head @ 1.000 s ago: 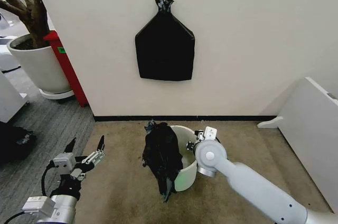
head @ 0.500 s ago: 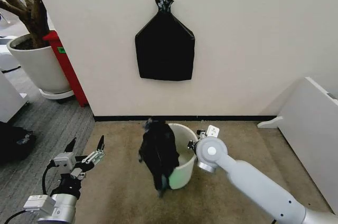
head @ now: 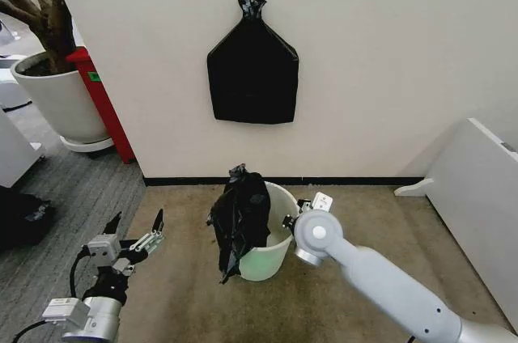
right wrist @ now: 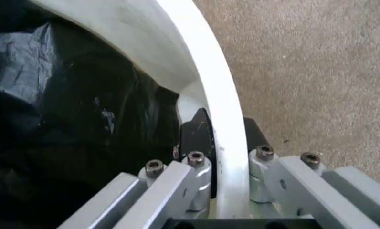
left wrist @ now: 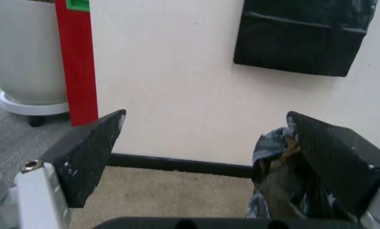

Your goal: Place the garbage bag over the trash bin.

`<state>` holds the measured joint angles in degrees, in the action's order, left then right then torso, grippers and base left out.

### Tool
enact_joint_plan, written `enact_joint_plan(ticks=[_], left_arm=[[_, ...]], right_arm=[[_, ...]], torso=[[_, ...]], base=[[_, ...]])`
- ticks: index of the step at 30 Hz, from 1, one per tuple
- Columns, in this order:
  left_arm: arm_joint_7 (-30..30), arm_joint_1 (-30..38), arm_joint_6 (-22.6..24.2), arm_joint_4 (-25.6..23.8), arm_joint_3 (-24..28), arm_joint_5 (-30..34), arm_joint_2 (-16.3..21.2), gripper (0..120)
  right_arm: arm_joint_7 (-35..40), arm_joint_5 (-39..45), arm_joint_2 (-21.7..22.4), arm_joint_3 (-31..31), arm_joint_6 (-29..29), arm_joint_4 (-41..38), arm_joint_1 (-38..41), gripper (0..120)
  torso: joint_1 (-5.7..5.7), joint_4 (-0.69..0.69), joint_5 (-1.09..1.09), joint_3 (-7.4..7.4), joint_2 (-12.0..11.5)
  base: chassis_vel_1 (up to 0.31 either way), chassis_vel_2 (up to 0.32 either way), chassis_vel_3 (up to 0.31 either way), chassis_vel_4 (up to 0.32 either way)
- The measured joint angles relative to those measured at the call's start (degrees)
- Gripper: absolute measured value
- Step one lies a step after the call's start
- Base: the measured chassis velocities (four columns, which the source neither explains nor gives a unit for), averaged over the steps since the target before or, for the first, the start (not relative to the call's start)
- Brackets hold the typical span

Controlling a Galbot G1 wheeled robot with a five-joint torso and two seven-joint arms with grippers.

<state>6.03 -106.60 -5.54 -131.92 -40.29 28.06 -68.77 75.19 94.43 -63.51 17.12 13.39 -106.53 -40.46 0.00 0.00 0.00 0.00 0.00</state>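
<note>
A: Item one, the trash bin (head: 263,258). How is it standing?

B: Round, tapered, smooth cream-white plastic with a rolled rim, sitting on the tan carpet (head: 186,294). It is tilting, mouth leaning toward the right gripper (right wrist: 220,138), base angling away from it. The long axis is running mouth to base, off vertical.

A: And that gripper?

B: It is pinching the bin's wall at the rim: one black pad is pressing inside, the other outside, with the rim passing between the grey finger links. In the head view the arm's round wrist joint is covering most of it.

A: Item two, the garbage bag (head: 240,222).

B: Thin, glossy, crinkled black plastic. It is draping over the bin's rim on the side opposite the right gripper, long axis hanging downward outside the wall, a peak bunching above the rim. Part is lying inside the bin just beside the inner pad (right wrist: 195,136). How deep it reaches is hidden.

A: The left gripper (head: 135,227)?

B: Hovering high above the carpet, well apart from the bin, dark fingers (left wrist: 85,160) spread wide, holding nothing. Beyond them the bag's crumpled folds are showing, partly cut off by one finger.

A: Anything else?

B: A flat black bundle (head: 252,72) with a knotted neck is hanging on the wall (head: 388,60) behind the bin
</note>
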Motion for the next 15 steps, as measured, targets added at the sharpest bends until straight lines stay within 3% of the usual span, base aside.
enact_joint_plan(ticks=[15], left_arm=[[-0.04,0.22,-0.10,0.08,0.45,-0.07,0.01,100]], right_arm=[[-1.78,-2.62,0.49,1.44,1.91,0.14,-0.54,0]], torso=[[0.00,0.00,0.00,0.00,0.00]], base=[[0.000,0.000,0.000,0.000]])
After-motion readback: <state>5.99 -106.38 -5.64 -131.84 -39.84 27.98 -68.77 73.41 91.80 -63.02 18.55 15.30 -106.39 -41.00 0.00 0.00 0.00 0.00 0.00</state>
